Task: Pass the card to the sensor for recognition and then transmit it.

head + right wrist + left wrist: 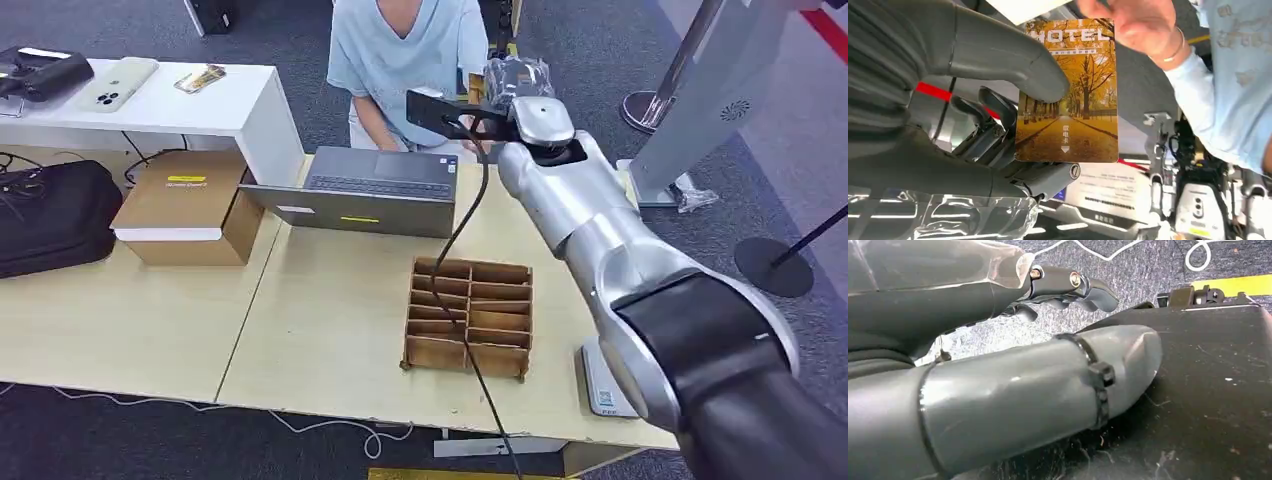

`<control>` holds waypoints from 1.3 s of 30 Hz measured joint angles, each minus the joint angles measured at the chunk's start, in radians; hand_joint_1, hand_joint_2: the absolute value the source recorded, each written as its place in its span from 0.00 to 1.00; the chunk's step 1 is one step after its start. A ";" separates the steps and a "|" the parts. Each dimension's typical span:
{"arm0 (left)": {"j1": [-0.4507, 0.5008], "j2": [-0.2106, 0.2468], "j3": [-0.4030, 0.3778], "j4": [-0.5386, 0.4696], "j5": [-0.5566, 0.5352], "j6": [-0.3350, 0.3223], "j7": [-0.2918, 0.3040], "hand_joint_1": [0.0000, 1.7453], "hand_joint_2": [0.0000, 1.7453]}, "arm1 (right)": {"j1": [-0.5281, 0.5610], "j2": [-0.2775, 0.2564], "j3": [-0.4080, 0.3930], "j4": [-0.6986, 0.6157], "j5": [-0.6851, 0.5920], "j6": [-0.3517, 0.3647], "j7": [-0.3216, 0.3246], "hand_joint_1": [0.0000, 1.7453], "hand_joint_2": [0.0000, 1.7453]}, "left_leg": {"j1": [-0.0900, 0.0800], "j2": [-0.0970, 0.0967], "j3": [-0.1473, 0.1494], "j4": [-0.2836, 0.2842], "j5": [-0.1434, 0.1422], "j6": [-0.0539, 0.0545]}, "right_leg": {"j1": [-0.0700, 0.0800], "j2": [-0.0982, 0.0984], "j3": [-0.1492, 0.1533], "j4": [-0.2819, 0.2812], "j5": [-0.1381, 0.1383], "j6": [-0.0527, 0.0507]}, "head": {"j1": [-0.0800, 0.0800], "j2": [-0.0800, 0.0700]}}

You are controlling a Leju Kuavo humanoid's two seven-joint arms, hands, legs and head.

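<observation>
My right hand [1013, 115] pinches a HOTEL card [1068, 90], printed with yellow autumn trees, between its thumb and dark fingers. A person's hand [1143, 25] reaches the card's top edge; whether it grips the card I cannot tell. From the head camera, my right arm stretches over the table and its hand [515, 85] is raised in front of the person in a light blue shirt [400, 50]. A white flat device [603, 385] lies at the table's right front edge under that arm. My left hand [1048, 340] hangs with fingers apart, holding nothing.
A grey laptop [370, 190] stands open at the back of the wooden table [320, 330]. A cardboard divider tray [468, 318] sits mid-table with a black cable [465, 220] crossing it. A cardboard box [185, 205] and a black bag [50, 215] lie to the left.
</observation>
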 joint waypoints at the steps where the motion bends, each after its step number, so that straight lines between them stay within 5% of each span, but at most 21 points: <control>1: 0.000 0.000 0.000 0.000 0.000 0.000 0.000 0.00 0.00 | -0.002 0.000 -0.004 0.003 0.001 0.004 0.006 1.00 1.00 | 0.000 0.000 0.000 0.000 0.000 0.000 | 0.000 0.000 0.000 0.000 0.000 0.000 | 0.000 0.000; 5: 0.000 0.000 0.000 0.000 -0.001 0.000 0.000 0.00 0.00 | -0.007 -0.002 -0.006 0.016 0.033 0.040 0.063 1.00 1.00 | 0.000 0.000 0.000 0.000 0.000 0.000 | 0.000 0.000 0.000 0.000 0.000 0.000 | 0.000 0.000; 16: -0.003 -0.001 0.000 0.000 -0.007 -0.001 0.000 0.00 0.00 | -0.008 -0.026 -0.021 0.032 0.050 0.045 0.064 1.00 1.00 | 0.000 0.000 0.000 0.000 0.000 0.000 | 0.000 0.000 0.000 0.000 0.000 0.000 | 0.000 0.000; 17: -0.003 -0.001 0.000 0.000 -0.007 -0.001 0.000 0.00 0.00 | -0.008 -0.027 -0.021 0.032 0.051 0.044 0.064 0.08 1.00 | 0.000 0.000 0.000 0.000 0.000 0.000 | 0.000 0.000 0.000 0.000 0.000 0.000 | 0.000 0.000; 19: -0.004 -0.001 0.000 0.000 -0.008 -0.001 0.000 0.00 0.00 | -0.008 -0.029 -0.024 0.032 0.050 0.040 0.063 0.00 1.00 | 0.000 0.000 0.000 0.000 0.000 0.000 | 0.000 0.000 0.000 0.000 0.000 0.000 | 0.000 0.000; 31: -0.005 -0.008 0.000 0.000 -0.014 -0.005 0.000 0.00 0.00 | -0.003 -0.034 -0.058 0.032 0.024 0.010 0.063 0.00 1.00 | 0.000 0.000 0.000 0.000 0.000 0.000 | 0.000 0.000 -0.001 0.000 0.000 0.000 | 0.000 0.000; 39: -0.005 -0.008 0.000 0.000 -0.014 0.011 0.003 0.00 0.00 | 0.012 -0.049 -0.161 0.031 -0.072 -0.067 0.058 0.00 1.00 | 0.000 0.000 0.000 0.000 0.000 0.000 | 0.000 0.000 0.000 0.000 0.000 0.000 | 0.000 0.000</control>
